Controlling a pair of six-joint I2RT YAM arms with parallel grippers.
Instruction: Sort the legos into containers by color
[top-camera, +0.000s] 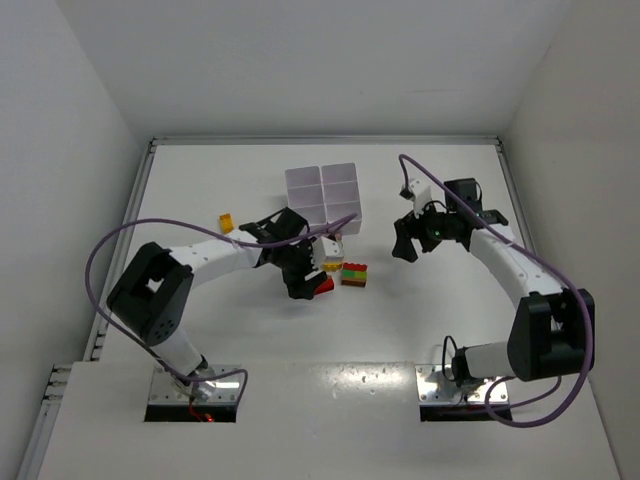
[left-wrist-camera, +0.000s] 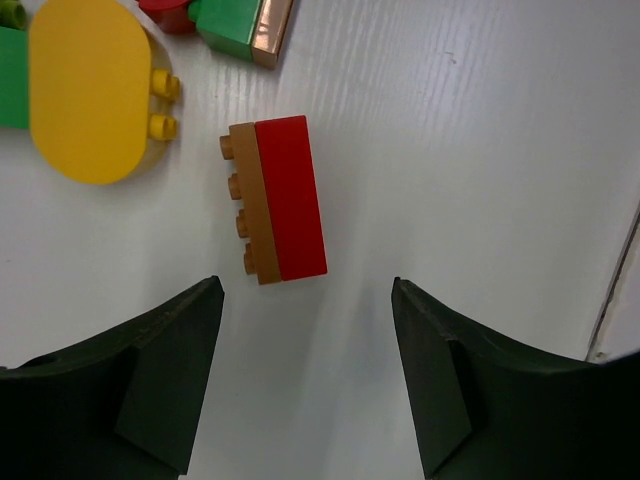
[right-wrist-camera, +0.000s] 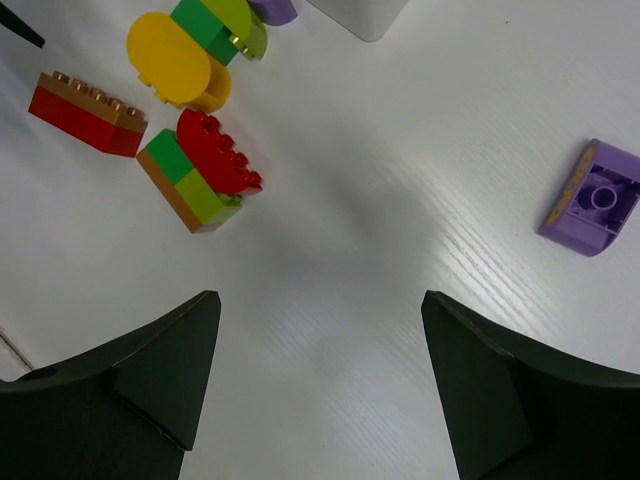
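The left gripper (left-wrist-camera: 306, 295) is held open and empty over the red plastic brick with a brown one stacked on it. This stack lies on the table (left-wrist-camera: 480, 150), near the white six-compartment tray (top-camera: 322, 190). The right gripper (right-wrist-camera: 320, 300) is likewise open and empty. If the stack is lifted whole (two colours joined), one colour would be mis-sorted. An off-centre closure could knock it aside.

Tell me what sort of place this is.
Likely a robot lab test cell: white tabletop boxed in by plain white walls, two black-and-white robot arms bolted at its near edge, a white divided plastic tray.
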